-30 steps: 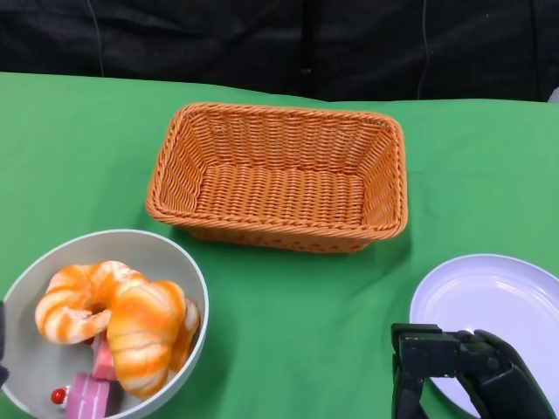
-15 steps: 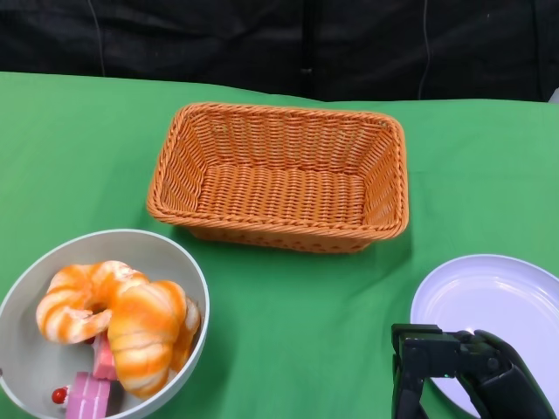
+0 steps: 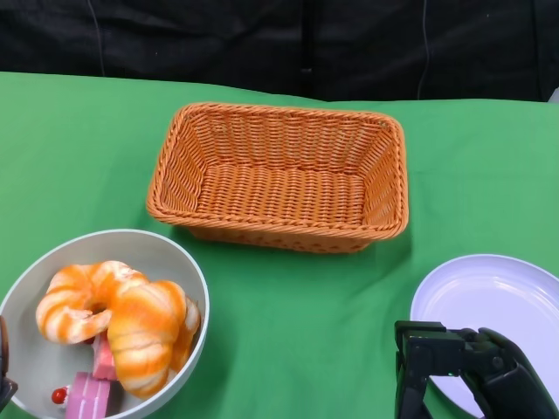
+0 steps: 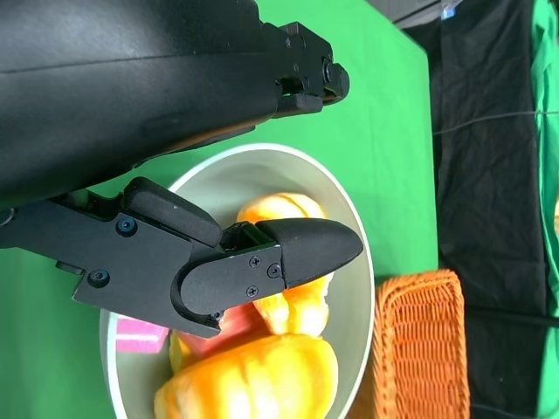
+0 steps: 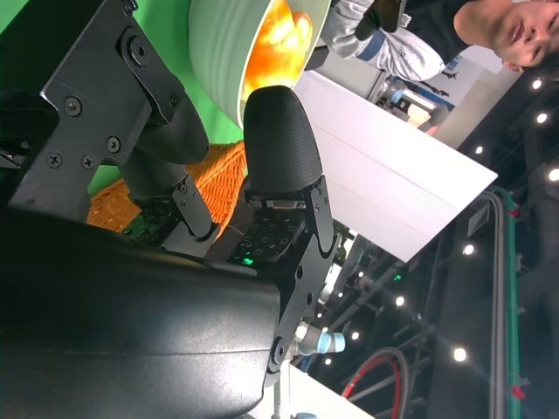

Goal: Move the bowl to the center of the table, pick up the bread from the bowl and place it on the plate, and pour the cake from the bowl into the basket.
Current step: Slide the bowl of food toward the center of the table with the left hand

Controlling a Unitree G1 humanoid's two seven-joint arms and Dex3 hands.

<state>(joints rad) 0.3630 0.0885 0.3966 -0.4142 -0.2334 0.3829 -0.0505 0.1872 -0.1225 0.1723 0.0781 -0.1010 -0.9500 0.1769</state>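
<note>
the round grey bowl [image 3: 175,262] is seen at the near left of the green table [image 3: 297,314], with the left hand [image 3: 3,371] just beside its near left rim, mostly cut off; nothing is held and its fingers [image 4: 297,249] are spread over the bowl. shiny striped orange bread [image 3: 131,323] and pink cake [image 3: 87,397] are piled in the bowl. the woven orange basket [image 3: 279,175] is placed farther back. the right hand [image 3: 463,367] is seen at the near edge of the smooth white plate [image 3: 498,288], fingers closed, holding nothing
</note>
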